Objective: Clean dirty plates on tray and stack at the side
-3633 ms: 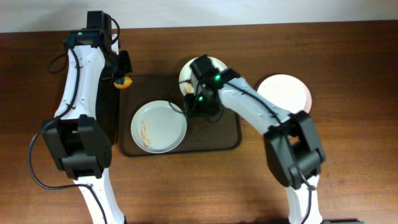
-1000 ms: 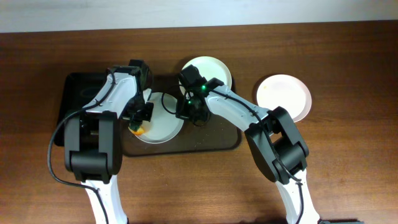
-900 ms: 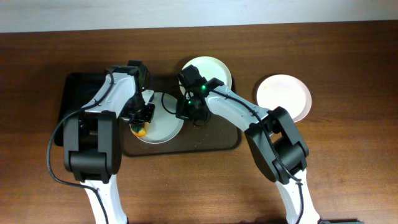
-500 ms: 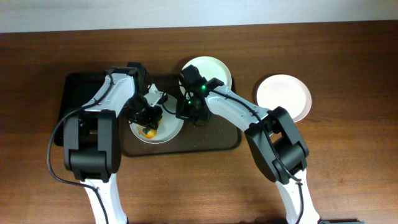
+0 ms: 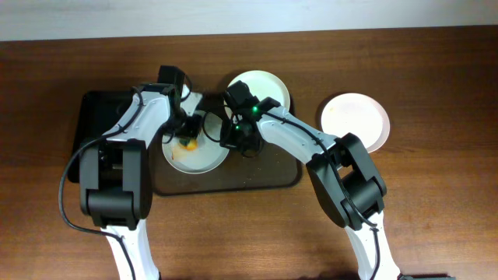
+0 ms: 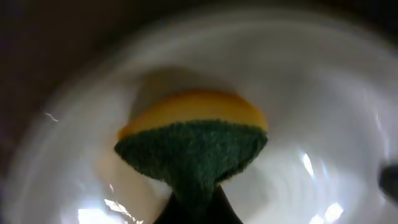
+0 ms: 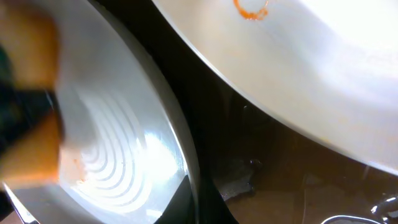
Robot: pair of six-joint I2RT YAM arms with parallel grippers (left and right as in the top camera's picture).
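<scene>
A white plate point(image 5: 201, 159) lies on the left part of the dark brown tray point(image 5: 264, 177). My left gripper point(image 5: 187, 137) is shut on a yellow and green sponge point(image 6: 193, 140) and presses it on this plate point(image 6: 323, 112). My right gripper point(image 5: 232, 138) is shut on the plate's right rim point(image 7: 183, 162). A second plate point(image 5: 263, 87) with an orange smear point(image 7: 252, 9) rests at the tray's back right. A third, plain white plate point(image 5: 355, 120) lies on the table at the right.
A narrower black tray point(image 5: 93, 124) stands to the left, against the brown tray. Both arms cross over the brown tray's left and middle. Bare wood table lies in front and at the far right.
My left gripper has carried the sponge from above the tray's back left down onto the plate. The right gripper has come down and closed on the rim.
</scene>
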